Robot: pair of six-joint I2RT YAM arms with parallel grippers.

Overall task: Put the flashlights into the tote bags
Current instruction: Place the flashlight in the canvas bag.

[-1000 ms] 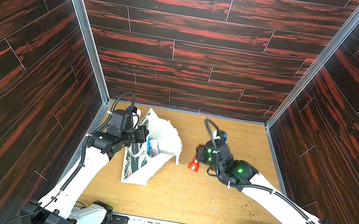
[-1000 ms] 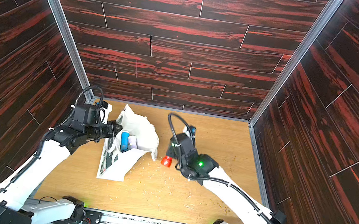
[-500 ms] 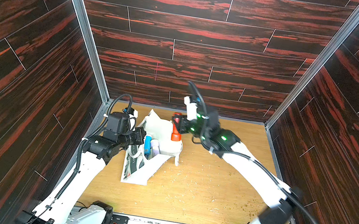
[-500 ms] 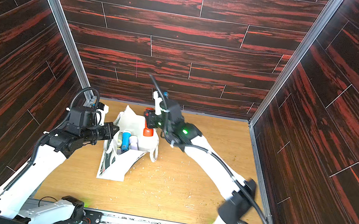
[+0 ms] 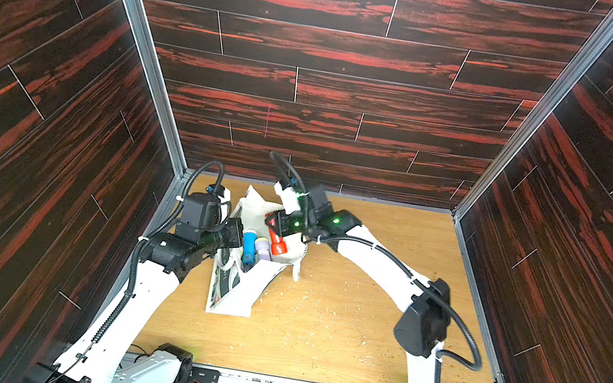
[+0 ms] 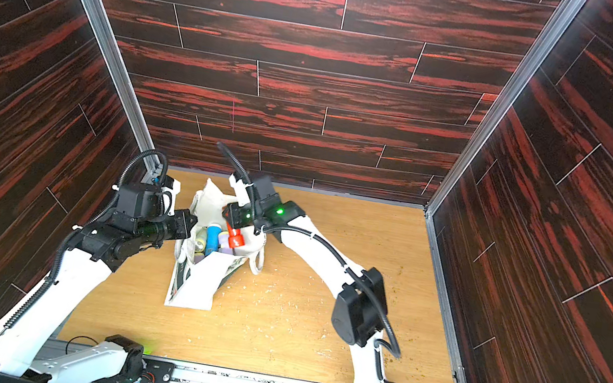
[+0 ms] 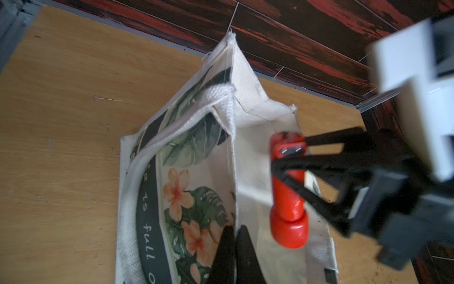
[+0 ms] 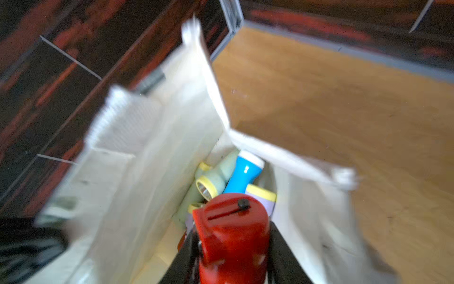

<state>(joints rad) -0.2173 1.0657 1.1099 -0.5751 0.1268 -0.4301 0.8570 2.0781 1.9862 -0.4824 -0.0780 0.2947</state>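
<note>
The off-white tote bag (image 5: 237, 294) (image 6: 196, 286) stands open at the left of the table, its flower print facing left (image 7: 184, 191). My left gripper (image 7: 235, 236) (image 5: 238, 234) is shut on the bag's near rim and holds the mouth open. My right gripper (image 7: 288, 157) (image 8: 231, 246) (image 5: 276, 229) is shut on a red flashlight (image 5: 277, 241) (image 6: 235, 236) (image 7: 287, 199) (image 8: 231, 228) inside the bag's mouth. Below it in the bag lie a blue flashlight (image 8: 243, 175) (image 5: 248, 248) (image 6: 211, 238) and several pale ones (image 8: 211, 183).
The wooden table (image 5: 363, 295) (image 6: 319, 308) is flecked with pale crumbs to the right of the bag. Dark red panel walls (image 5: 305, 137) close in the back and both sides. The bag stands close to the left wall and back edge.
My right gripper lifted the red flashlight from the table beside the bag and carried it left into the bag's mouth. The left gripper has kept its hold on the rim.
</note>
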